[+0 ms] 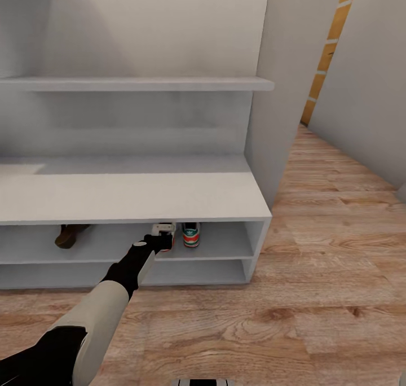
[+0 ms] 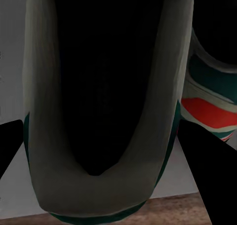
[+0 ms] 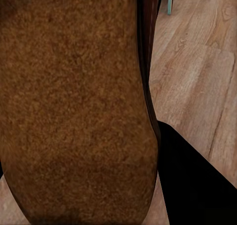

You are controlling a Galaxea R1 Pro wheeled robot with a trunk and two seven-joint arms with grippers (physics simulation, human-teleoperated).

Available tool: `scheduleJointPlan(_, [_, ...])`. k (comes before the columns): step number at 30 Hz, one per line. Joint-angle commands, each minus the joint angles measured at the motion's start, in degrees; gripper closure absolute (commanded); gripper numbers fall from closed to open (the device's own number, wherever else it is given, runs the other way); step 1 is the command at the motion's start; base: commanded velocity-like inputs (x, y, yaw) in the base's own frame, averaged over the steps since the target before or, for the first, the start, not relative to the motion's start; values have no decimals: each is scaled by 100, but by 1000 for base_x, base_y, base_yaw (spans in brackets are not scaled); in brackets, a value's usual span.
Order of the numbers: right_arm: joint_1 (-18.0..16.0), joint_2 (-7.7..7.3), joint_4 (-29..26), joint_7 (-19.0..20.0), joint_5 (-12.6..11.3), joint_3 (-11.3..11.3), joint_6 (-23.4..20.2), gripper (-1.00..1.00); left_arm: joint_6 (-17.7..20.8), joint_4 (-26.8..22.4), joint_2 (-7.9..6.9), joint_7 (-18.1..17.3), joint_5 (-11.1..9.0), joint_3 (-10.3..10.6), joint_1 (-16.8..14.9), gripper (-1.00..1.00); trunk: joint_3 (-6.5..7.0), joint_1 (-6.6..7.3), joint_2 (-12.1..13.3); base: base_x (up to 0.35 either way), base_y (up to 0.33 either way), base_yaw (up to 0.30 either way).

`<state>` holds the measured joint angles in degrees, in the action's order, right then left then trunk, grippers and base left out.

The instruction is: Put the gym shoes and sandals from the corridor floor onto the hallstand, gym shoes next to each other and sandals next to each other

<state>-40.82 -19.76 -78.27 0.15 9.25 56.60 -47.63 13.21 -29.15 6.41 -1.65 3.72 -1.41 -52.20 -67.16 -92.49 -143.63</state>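
Upper shelf bay of pale grey hallstand [image 1: 135, 197]: room betw. brown sandal [image 1: 69, 235] left & white-green sneakers [image 1: 190, 235] right.

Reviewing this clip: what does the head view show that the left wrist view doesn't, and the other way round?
Head view alone: the whole hallstand with its flat top and upper shelf, a brown sandal at the left of its upper open level, the left arm reaching in, and the corridor floor running off to the right.

Left wrist view alone: the dark opening and pale collar of the nearer gym shoe, close up between the left hand's dark fingers.

Both: two gym shoes side by side, the second gym shoe showing green and red-orange.
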Motion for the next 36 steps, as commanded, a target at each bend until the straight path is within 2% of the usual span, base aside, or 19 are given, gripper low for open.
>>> scheduleJointPlan(1, [-5,-1,-4,-7,7,0,-27,100,33,-12,1,-25,41,-16,-1,100,-5,1,-2,0,0,0])
scheduleJointPlan(4, [-5,-2,-4,-7,7,0,-27,100,33,-12,4,-26,41,-15,-1,100,-5,1,-2,0,0,0])
scheduleJointPlan(11, [-5,-2,-4,-7,8,0,-27,100,33,-12,2,-28,41,-13,-1,100,-160,-17,-11,0,0,0])
scheduleJointPlan(36, [-5,-2,-4,-7,7,0,-27,100,33,-12,6,-28,35,-17,-1,100,-160,-17,-11,53,0,0])
